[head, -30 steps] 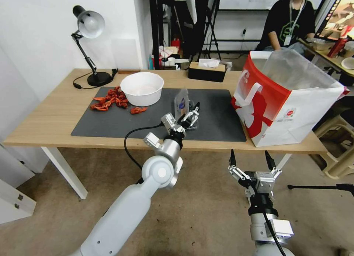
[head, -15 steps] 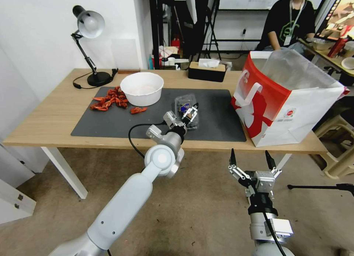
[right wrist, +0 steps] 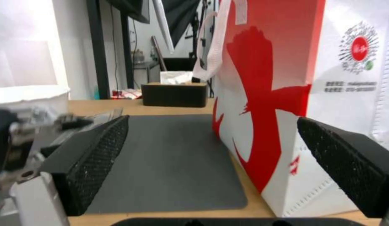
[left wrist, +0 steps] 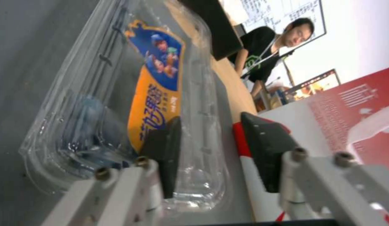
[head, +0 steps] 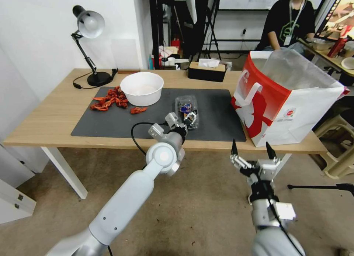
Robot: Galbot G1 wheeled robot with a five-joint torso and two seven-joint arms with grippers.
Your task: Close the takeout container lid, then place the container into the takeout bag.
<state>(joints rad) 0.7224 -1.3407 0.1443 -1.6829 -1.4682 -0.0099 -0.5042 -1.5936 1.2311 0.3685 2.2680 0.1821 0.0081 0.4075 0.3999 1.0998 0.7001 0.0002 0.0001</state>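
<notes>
The takeout bag [head: 285, 97] is standing tall at the right end of the table [head: 55, 116], mouth open, silvery lining showing, one flat white handle drooping down its red side. That height is the big worry: a small box being carried across could be clipping the rim or that loose handle and tipping the whole bag toward the table edge, which is sitting just beside its base.

On the dark mat [head: 217, 112], well apart from the bag, the takeout container [head: 187, 111] is lying flat with the lid [left wrist: 161, 81] down over the tray. Dark blueberries are showing through the clear plastic, and a blue and orange label is running along the top. Whether the clasp is really snapped I cannot tell; a lid merely resting could be springing open on the lift and spilling berries.

The left gripper [head: 188, 117] is sitting at the near end of the box, its jaws partly spread, one black pad [left wrist: 167, 150] lying against the plastic and the other off to the side in the air, so it is holding nothing. Thin slick walls like these could be buckling or skidding under a hard squeeze.

The right gripper [head: 252, 154] is hovering in front of the table's front edge near the bag, spread wide and empty
</notes>
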